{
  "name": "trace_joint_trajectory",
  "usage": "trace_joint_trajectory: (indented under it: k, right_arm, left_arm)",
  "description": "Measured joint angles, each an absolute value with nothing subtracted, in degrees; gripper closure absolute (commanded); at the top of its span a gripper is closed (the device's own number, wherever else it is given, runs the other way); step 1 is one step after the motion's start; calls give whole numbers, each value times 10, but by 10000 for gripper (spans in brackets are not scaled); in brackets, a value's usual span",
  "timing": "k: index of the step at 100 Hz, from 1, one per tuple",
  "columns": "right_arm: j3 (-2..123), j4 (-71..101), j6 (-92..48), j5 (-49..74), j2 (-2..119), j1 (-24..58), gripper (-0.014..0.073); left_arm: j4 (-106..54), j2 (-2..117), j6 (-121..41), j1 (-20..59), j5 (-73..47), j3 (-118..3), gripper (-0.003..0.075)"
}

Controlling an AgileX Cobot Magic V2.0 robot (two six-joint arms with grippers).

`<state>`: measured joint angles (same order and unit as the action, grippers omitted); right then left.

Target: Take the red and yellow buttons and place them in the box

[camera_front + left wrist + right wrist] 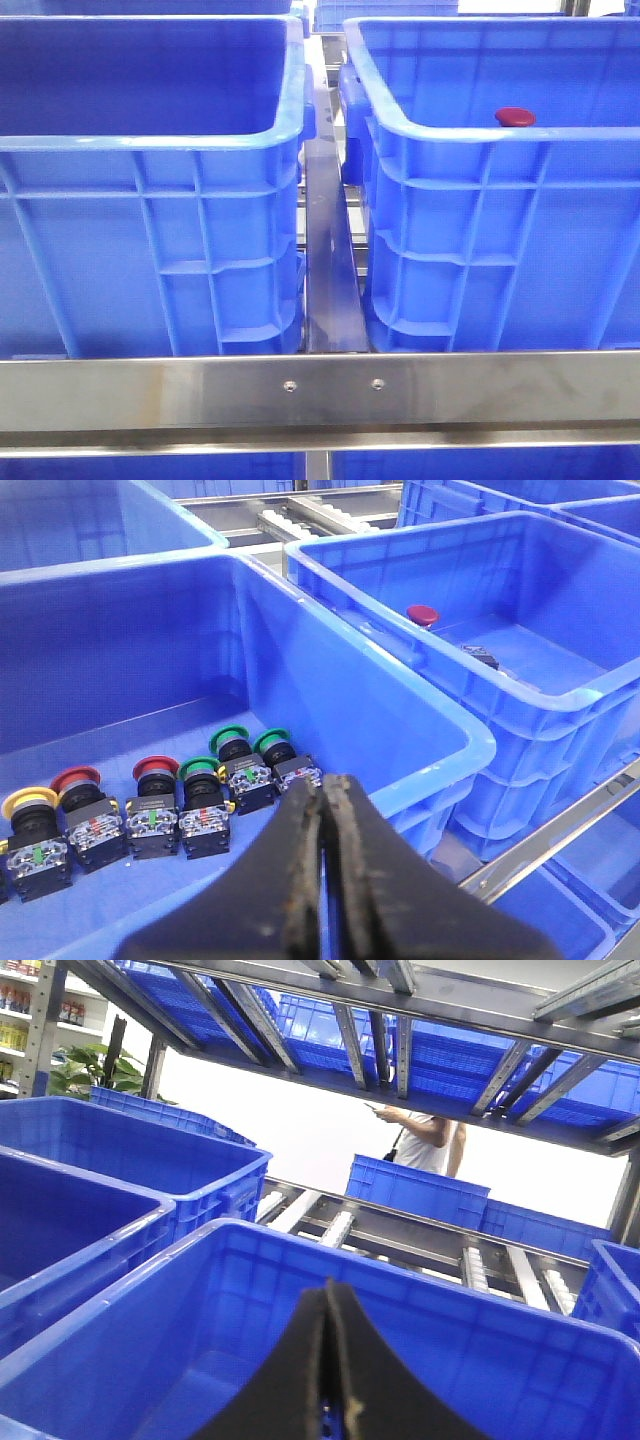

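Both tools, left (325, 810) and right (328, 1310), pressed together (empty) above blue crates (290, 130).

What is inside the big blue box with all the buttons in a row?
Inside the blue plastic crate, six push buttons line the floor: one yellow-capped button, two red-capped buttons, three green-capped buttons. The closed left gripper covers the floor nearest it.

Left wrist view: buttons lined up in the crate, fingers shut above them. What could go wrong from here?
1. The yellow button and red buttons sit close together; a grasp may drag a neighbour along.
2. The left gripper must open first, or it will only nudge them.
3. The two crates look alike; the drop belongs where a red button already lies.
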<state>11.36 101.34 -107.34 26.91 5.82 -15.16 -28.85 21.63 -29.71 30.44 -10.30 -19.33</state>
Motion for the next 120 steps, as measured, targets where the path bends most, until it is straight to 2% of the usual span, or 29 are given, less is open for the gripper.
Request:
trace_joint_trajectory:
  k: [66,87,100,120]
  right_arm:
    - [114,1013,-1071,269,58,-152,663]
    - [114,1013,-1071,269,58,-152,663]
    - [114,1013,-1071,269,58,-152,663]
    - [114,1013,-1071,269,58,-152,663]
  left_arm:
    - [-288,216,-297,304,-102,-193,740]
    - [-288,209,-297,303,-51,-176,740]
    - [-258,192,-271,265,0,-149,740]
    - [-85,131,-110,164,10,-103,740]
